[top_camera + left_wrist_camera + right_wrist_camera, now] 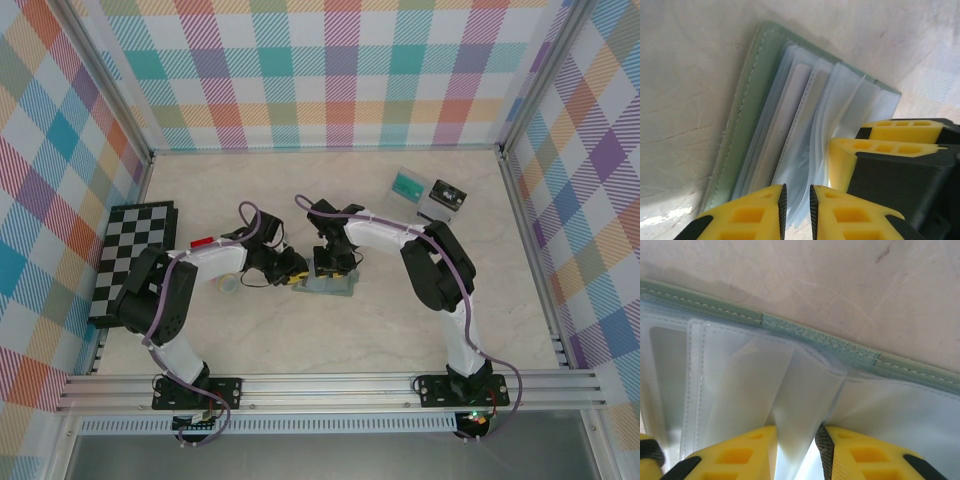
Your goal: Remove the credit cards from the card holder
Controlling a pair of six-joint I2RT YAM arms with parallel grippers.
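You have the card holder [335, 287] lying open on the tabletop [400, 330], at the centre of the overhead frame. Your left pincer [796, 207] is narrowed onto the edges of its clear sleeves [790, 130]. Your right pincer [796, 452], just beside it, is partly open at one of them.

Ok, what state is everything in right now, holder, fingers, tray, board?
Grey-green fabric card holder: open on the table, clear sleeves fanned.
Left fingers, yellow: partly open at the sleeve edges.
Right fingers, yellow: partly open over the sleeves.
Clear plastic tray: holds a teal item and a dark item.
Black-and-white chequered board: lying flat by the left wall.
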